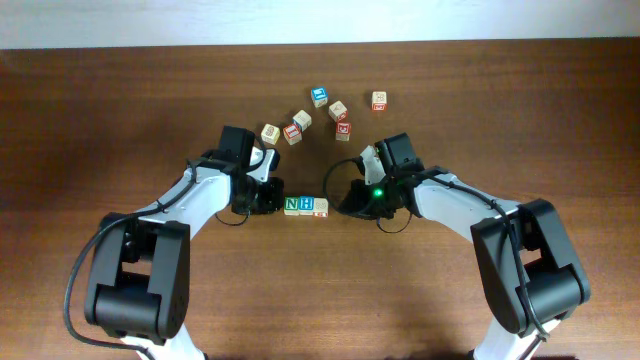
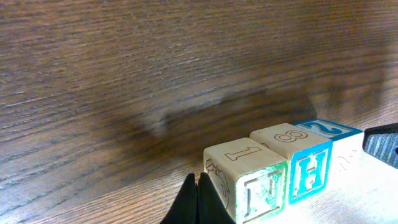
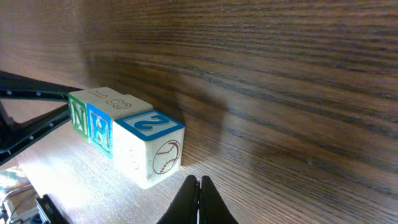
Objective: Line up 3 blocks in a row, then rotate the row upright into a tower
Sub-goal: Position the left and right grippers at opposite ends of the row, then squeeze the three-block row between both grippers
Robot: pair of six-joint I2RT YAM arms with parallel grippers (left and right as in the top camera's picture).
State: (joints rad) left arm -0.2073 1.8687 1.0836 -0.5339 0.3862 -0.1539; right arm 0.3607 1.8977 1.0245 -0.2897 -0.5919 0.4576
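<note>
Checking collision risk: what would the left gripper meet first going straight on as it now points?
Probably the green N block: the shut left gripper sits just short of its pale side face, near that face's left edge. Whether they already touch is unclear.

The dark brown wooden table [image 2: 124,74] shows fine grain and a dull satin finish. Just ahead of the matt black plastic left gripper [image 2: 198,200], the pale wooden cube with green N face [image 2: 249,186] and the pale wooden cube with blue H face [image 2: 309,171] look smooth and matt. Ahead of the right gripper [image 3: 199,199], the pale wooden cube with red baseball drawing [image 3: 149,152] looks alike.
</note>
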